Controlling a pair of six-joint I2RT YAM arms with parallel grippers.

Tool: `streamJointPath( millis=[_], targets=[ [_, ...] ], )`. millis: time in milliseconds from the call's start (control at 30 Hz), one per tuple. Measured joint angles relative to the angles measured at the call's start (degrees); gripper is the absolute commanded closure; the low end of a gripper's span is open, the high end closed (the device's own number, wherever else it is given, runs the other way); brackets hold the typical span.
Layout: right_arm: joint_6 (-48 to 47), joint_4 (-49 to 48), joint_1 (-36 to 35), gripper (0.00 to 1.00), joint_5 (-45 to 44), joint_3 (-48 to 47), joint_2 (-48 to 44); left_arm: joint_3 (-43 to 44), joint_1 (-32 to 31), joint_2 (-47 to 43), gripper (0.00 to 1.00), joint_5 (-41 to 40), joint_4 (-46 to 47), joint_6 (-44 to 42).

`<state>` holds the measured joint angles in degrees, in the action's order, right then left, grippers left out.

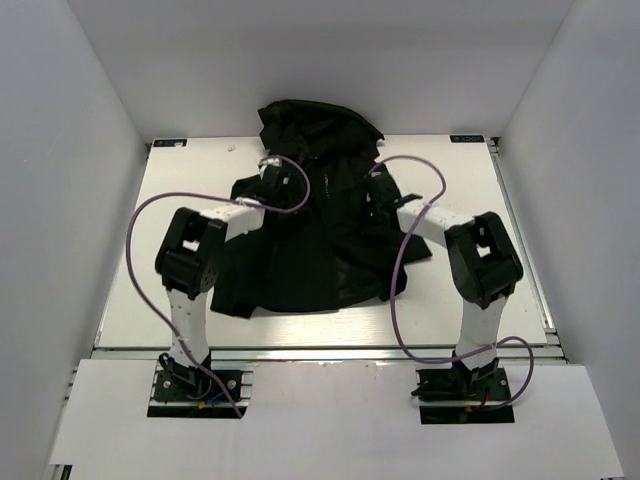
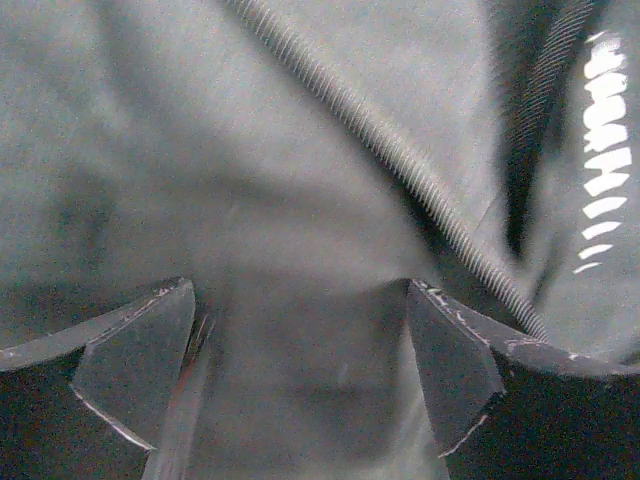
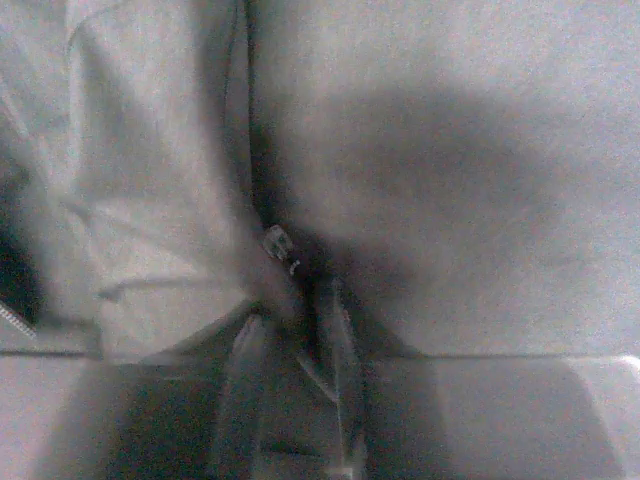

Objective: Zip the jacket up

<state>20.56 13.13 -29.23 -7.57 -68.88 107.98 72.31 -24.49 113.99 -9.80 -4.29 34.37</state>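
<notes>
The jacket lies mid-table. My left gripper stands wide over the zipper teeth; I should pin the fabric there. My right gripper is narrow at the likely slider; whether it grips, I cannot tell.

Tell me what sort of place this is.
Probably a robot test cell in a lab, not a home. Plain white walls box in a white table, two cabled arms are bolted at its near edge, and a black jacket lies spread between them.
</notes>
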Motion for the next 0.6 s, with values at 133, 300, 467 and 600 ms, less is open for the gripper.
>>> streamJointPath(
  millis=[133, 300, 467, 600],
  targets=[
    [-4.6, 0.1, 2.9, 0.11, 2.9, -7.6, 3.0, 8.1, 2.8, 5.5, 0.05, 3.4, -0.2, -0.8],
    [-9.3, 4.0, 3.3, 0.11, 4.8, -7.1, -1.9, 4.9, 3.9, 1.9, 0.02, 3.6, -3.0, -1.0],
    [-10.6, 7.5, 2.9, 0.1, 5.7, -1.1, -7.4, 0.4, 3.7, -8.0, 0.02, 5.0, -7.8, -0.1],
    [-10.3, 9.6, 2.9, 0.11, 7.8, 1.4, -7.8, -2.9, 3.7, -17.3, 0.02, 7.5, -9.5, 0.8]
  ],
)
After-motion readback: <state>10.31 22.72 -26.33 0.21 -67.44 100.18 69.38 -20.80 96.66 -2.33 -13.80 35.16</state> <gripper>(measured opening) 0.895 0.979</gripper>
